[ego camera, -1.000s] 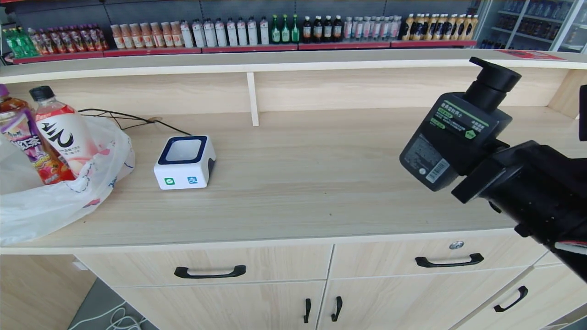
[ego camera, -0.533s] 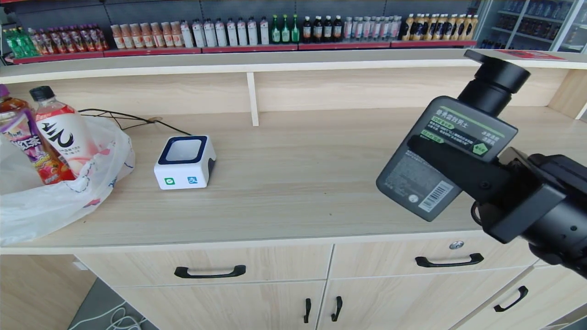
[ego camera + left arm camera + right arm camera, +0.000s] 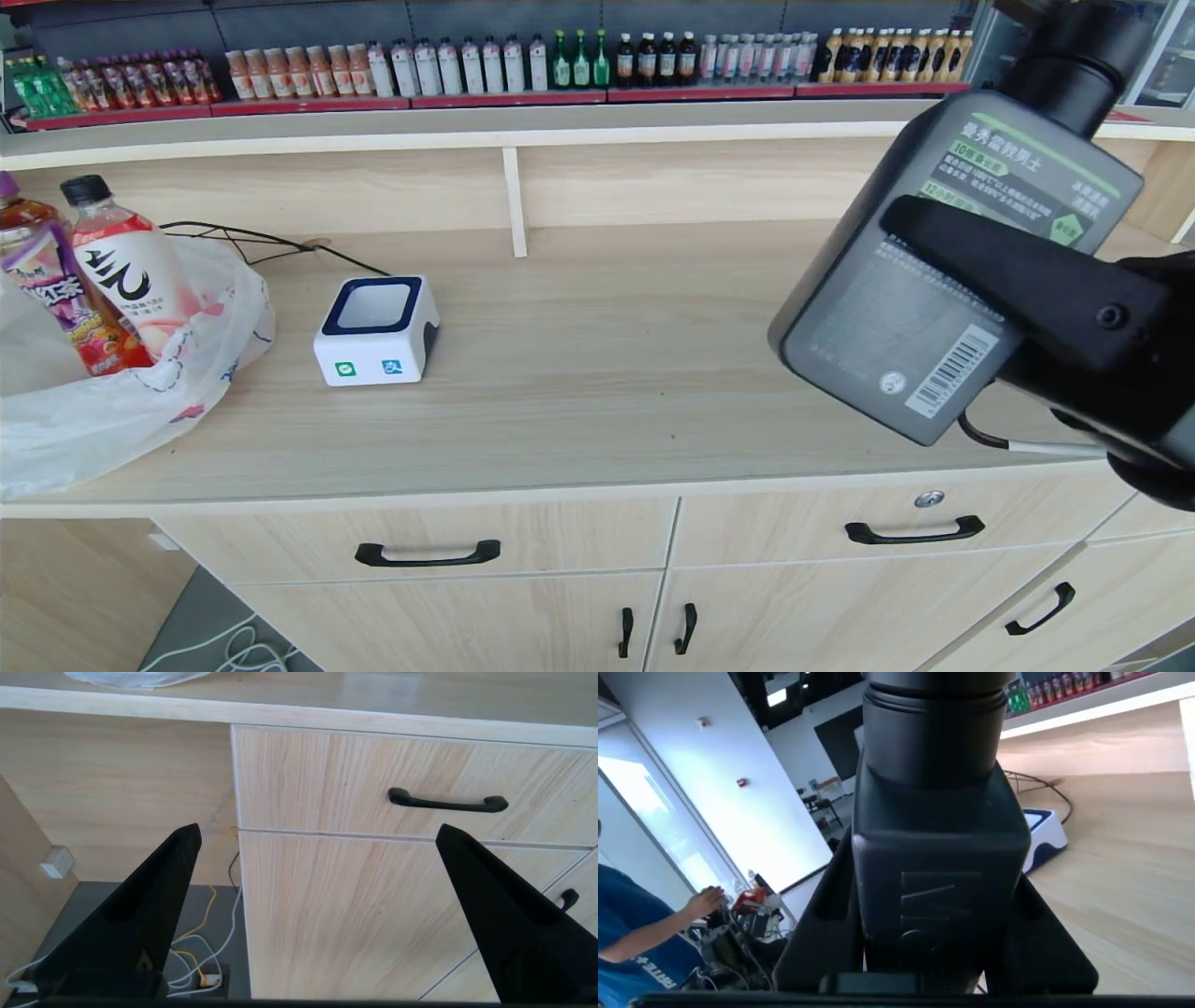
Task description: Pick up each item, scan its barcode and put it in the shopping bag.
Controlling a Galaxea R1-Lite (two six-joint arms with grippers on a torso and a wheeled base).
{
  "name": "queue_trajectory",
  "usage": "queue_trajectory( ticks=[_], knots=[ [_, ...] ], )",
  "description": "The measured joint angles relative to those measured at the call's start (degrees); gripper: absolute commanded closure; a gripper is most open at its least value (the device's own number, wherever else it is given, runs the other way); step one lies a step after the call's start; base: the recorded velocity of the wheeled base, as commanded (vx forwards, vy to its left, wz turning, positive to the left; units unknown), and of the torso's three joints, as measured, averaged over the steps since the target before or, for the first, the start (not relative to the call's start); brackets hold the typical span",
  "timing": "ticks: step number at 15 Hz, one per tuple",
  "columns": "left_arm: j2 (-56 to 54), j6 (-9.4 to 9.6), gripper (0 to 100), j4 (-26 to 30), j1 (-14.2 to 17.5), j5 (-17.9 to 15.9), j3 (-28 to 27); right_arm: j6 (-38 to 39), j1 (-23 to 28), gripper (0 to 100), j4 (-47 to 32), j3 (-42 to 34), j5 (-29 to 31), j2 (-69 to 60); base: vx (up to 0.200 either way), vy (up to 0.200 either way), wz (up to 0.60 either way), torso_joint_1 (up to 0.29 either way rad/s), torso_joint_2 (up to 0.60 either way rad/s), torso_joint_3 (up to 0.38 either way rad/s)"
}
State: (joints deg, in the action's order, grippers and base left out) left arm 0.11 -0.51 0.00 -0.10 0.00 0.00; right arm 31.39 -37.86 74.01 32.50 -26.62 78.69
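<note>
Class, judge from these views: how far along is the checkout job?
Done: two drinks stand in the bag. In hand: the right gripper holds a pump bottle in the air, well to the right of the scanner, barcode facing the head camera. Left: scan it, then bag it.

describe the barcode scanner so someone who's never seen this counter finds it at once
On the long light wooden counter, look left, near the white plastic shopping bag. A small white cube-shaped scanner stands there, apart from the bag. Unlike the drink bottles in the bag, it is boxy, with a dark blue-framed window on top.
</note>
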Motion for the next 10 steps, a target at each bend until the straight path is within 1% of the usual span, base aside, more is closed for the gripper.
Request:
queue_trajectory(
  ticks=[3, 4, 7, 10],
  knots=[
    [0.0, 0.02, 0, 0.0, 0.0, 0.0, 0.0, 0.66, -1.07, 100, 0.35, 0.0, -0.63, 0.55, 0.0, 0.0, 0.0, 0.0, 0.0, 0.0],
    [0.0, 0.02, 0, 0.0, 0.0, 0.0, 0.0, 0.57, -2.27, 100, 0.38, -0.09, -0.68, 0.66, 0.0, 0.0, 0.0, 0.0, 0.0, 0.0],
    [0.0, 0.02, 0, 0.0, 0.0, 0.0, 0.0, -0.6, -8.13, 100, 0.33, -0.52, -0.48, 1.4, 0.0, 0.0, 0.0, 0.0, 0.0, 0.0],
    [0.0, 0.0, 0, 0.0, 0.0, 0.0, 0.0, -0.77, -10.07, 100, 0.27, 2.0, -0.37, 3.34, 0.0, 0.0, 0.0, 0.0, 0.0, 0.0]
  ],
)
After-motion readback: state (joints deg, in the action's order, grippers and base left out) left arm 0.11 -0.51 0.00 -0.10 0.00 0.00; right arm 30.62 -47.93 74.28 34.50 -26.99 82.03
